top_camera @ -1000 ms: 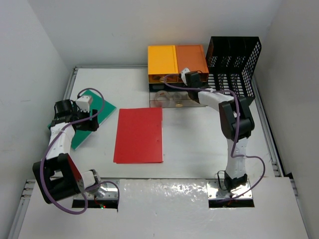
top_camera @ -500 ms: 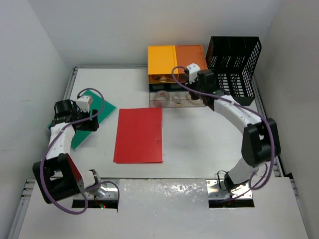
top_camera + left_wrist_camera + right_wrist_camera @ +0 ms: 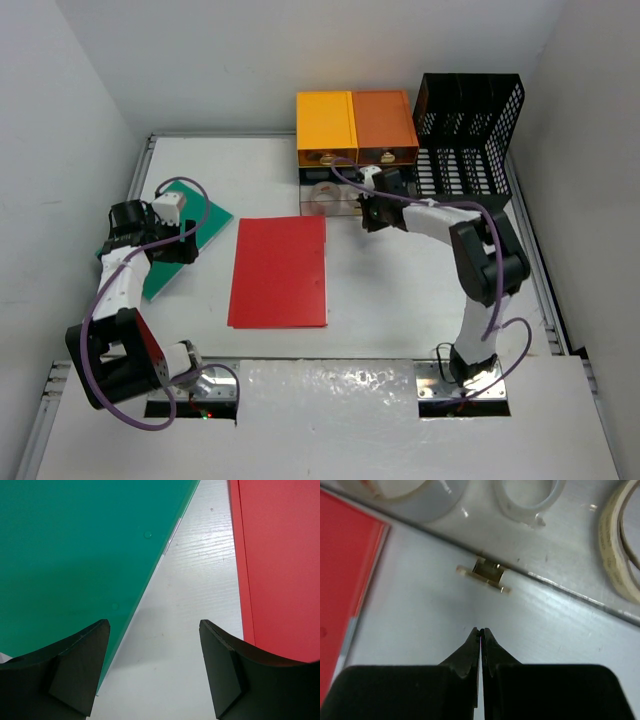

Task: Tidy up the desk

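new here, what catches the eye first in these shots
The red folder lying flat in the middle of the desk, then the orange-and-yellow drawer unit and black mesh rack along the far edge. The right gripper is shut before the open clear drawer; the left gripper hangs open over the edge of the green folder at left.

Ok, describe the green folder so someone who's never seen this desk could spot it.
On the big white desk, look at the left side, under the left tool. The green folder lies flat there, skewed at an angle, unlike the red folder lying square in the middle.
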